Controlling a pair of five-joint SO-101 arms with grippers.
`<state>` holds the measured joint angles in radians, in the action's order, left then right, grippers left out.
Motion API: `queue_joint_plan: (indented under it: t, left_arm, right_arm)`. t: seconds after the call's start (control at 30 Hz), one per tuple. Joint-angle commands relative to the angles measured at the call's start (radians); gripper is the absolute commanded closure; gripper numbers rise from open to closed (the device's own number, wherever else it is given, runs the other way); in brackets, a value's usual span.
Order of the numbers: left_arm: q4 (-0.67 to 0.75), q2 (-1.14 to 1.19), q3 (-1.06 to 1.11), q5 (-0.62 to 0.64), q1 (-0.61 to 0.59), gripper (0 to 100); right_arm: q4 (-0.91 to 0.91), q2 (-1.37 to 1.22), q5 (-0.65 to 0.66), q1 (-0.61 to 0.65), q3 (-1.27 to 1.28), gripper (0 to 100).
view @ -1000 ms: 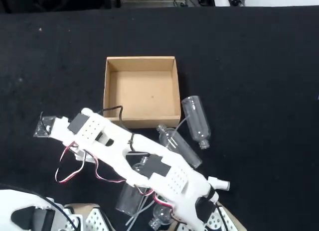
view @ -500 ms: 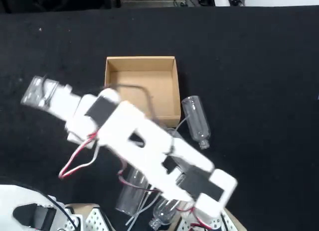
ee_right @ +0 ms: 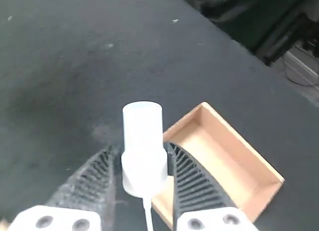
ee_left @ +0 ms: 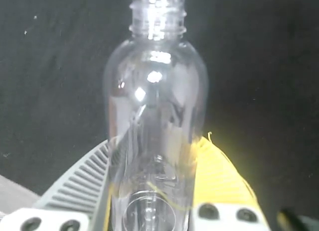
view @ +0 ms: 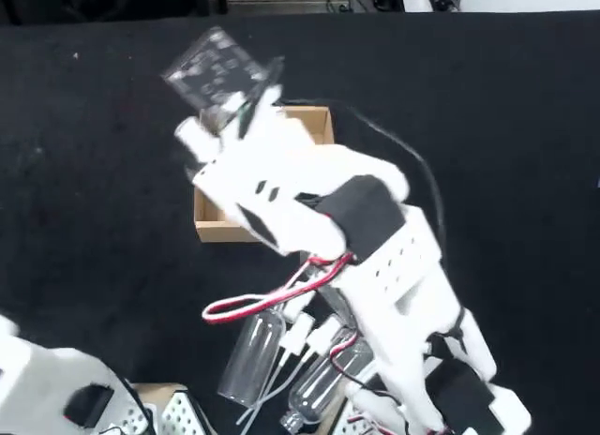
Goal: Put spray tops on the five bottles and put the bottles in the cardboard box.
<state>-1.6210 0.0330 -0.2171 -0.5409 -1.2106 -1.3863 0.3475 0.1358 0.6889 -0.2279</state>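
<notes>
Pinched between the black ribbed jaws of the right gripper (ee_right: pixel 142 150) was a white spray top (ee_right: pixel 142 122), its thin tube hanging below. The left gripper (ee_left: pixel 154 141) had its jaws clamped on the body of a clear bottle (ee_left: pixel 155 91), whose threaded neck was bare and pointed away from the wrist. We judged the task to be at an early stage. One top and one bottle were each in hand, but they were not yet joined. The part of the cardboard box (ee_right: pixel 219 164) that showed past the spray top held no bottle.

From the high view, the right arm (view: pixel 375 238) stood raised and stretched from the near right corner, with its wrist above the box. Two loose bottles (view: pixel 251 355) lay on their sides on the black table (view: pixel 487 126) near the arm bases, close together. By our reckoning, every capping and every placement in the box was left to do.
</notes>
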Motion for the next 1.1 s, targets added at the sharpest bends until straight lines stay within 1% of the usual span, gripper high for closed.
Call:
queue_joint_plan:
  t: [0.0, 0.07, 0.17, 0.3, 0.43, 0.57, 0.7, 0.87, 1.07]
  left_arm:
    - [0.219, -0.393, 0.380, 0.095, 0.147, 97]
    - [0.311, -0.539, 0.545, 0.153, 0.236, 97]
    - [0.417, -0.753, 0.740, 0.252, 0.386, 97]
    - [0.512, -0.979, 0.903, 0.404, 0.584, 97]
    - [0.637, -1.151, 1.027, 0.506, 0.773, 97]
    - [0.770, -1.275, 1.148, 0.546, 0.963, 97]
    - [0.891, -1.395, 1.297, 0.542, 1.135, 97]
    - [1.037, -1.565, 1.494, 0.548, 1.268, 97]
    - [1.115, -1.768, 1.698, 0.548, 1.414, 97]
  right_arm:
    - [0.064, 0.059, -0.012, -0.080, -0.025, 98.8]
    - [0.101, 0.074, -0.020, -0.123, -0.025, 98.8]
    - [0.150, 0.119, -0.103, -0.187, -0.025, 98.8]
    - [0.207, 0.166, -0.204, -0.250, -0.025, 98.8]
    - [0.290, 0.180, -0.276, -0.264, -0.019, 98.8]
    - [0.316, 0.186, -0.324, -0.265, -0.024, 98.8]
    - [0.288, 0.206, -0.328, -0.267, -0.016, 98.8]
    - [0.281, 0.269, -0.328, -0.265, -0.012, 98.8]
    - [0.381, 0.294, -0.330, -0.261, 0.073, 98.8]
